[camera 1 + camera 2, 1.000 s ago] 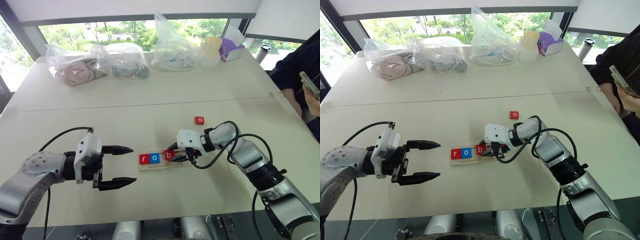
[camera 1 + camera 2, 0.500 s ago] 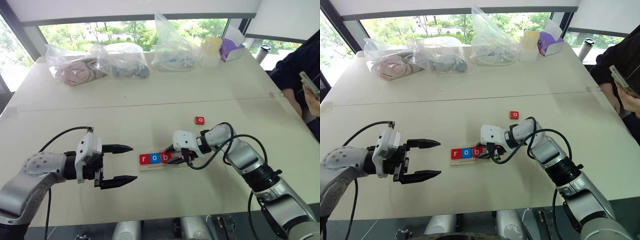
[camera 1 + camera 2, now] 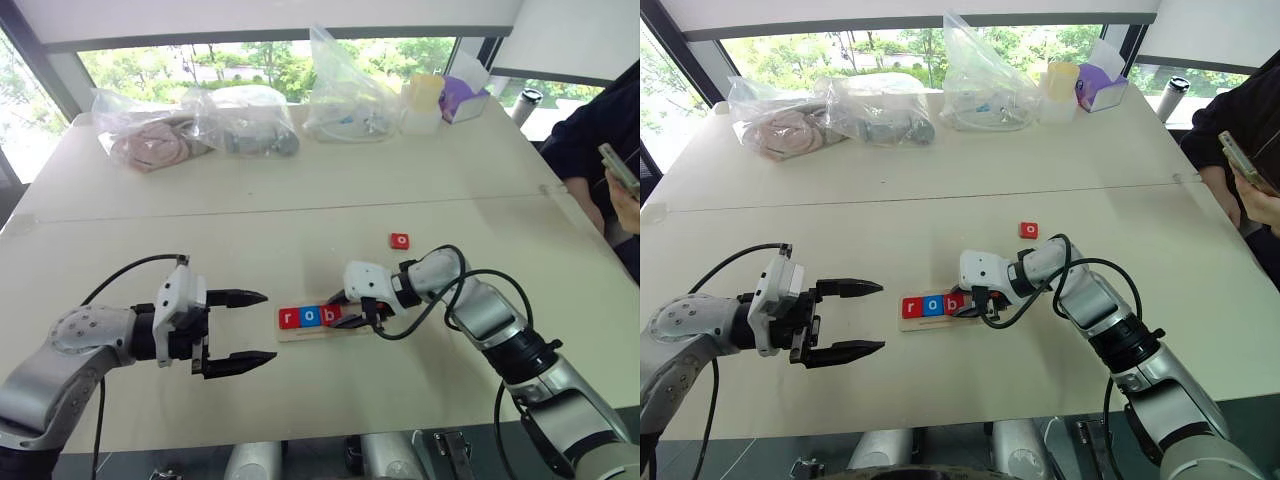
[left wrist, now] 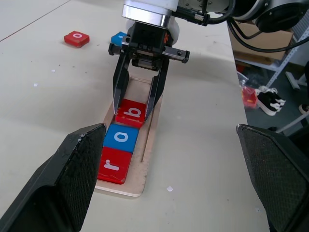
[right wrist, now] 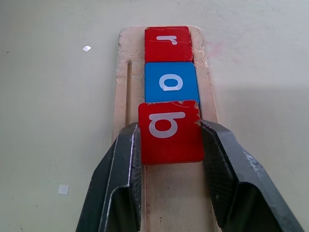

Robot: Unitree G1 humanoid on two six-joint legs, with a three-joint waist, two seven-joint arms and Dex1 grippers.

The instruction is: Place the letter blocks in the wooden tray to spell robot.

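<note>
Reading left to right in the head views: red "r" tile (image 3: pixel 289 319), blue "o" tile (image 3: pixel 310 317), red "b" tile (image 3: pixel 331 313) sit in the wooden tray (image 3: pixel 300 332) on the beige table (image 3: pixel 300 200). A spare red "o" tile (image 3: pixel 399 240) lies loose beyond the tray, well apart. Right gripper (image 3: pixel 352 310) is at the "b"; left gripper (image 3: pixel 258 327) hangs off to the tray's side, spread wide, nothing in it. Bagged items (image 3: pixel 240 120) and a purple tissue box (image 3: pixel 461 100) line the far edge by the windows; a person with a phone (image 3: pixel 620 168) sits at the right. Left wrist view: r-o-b row legible, "b" between the right fingers (image 4: pixel 120 87), red "o" (image 4: pixel 77 38) and a blue tile (image 4: pixel 119 37) beyond. Right wrist view: fingers (image 5: pixel 120 183) flank the "b" (image 5: pixel 170 131) at both edges; can't tell whether they clamp it. The "b" corner overlaps the blue "o" (image 5: pixel 171 83).
</note>
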